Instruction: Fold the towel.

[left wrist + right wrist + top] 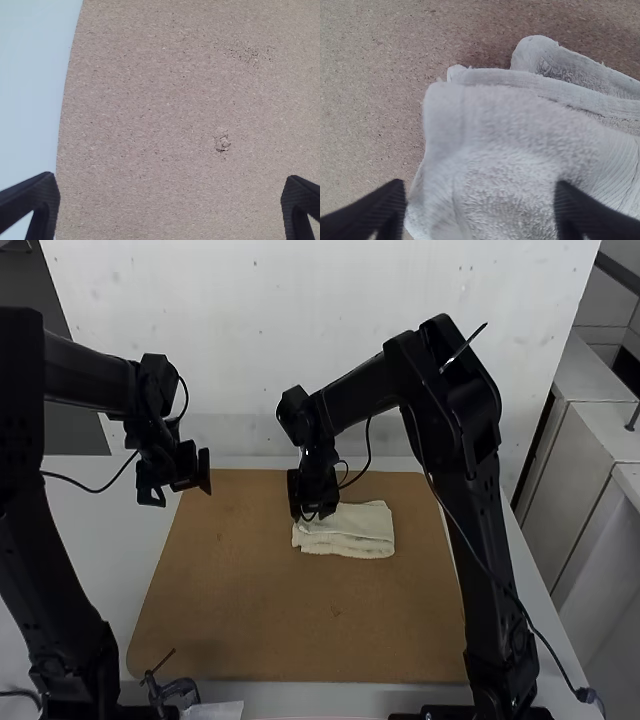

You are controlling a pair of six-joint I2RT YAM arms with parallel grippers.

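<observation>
The pale towel (352,532) lies folded into a small layered rectangle, right of the board's middle. Over its left end is my right gripper (314,517), pointing down. In the right wrist view, the towel (520,135) shows stacked, slightly offset layers; my right gripper (481,186) is open, its fingers apart above the towel's end. My left gripper (180,486) hangs near the board's far left corner, away from the towel. Its fingers stand wide apart in the left wrist view, where the left gripper (171,179) has nothing between them.
The brown board (240,610) lies on a white table (90,540). At the near left edge are a small metal clamp (178,692) and a pale flat piece (215,710). A white wall (330,340) rises behind the board. Cables hang from both arms.
</observation>
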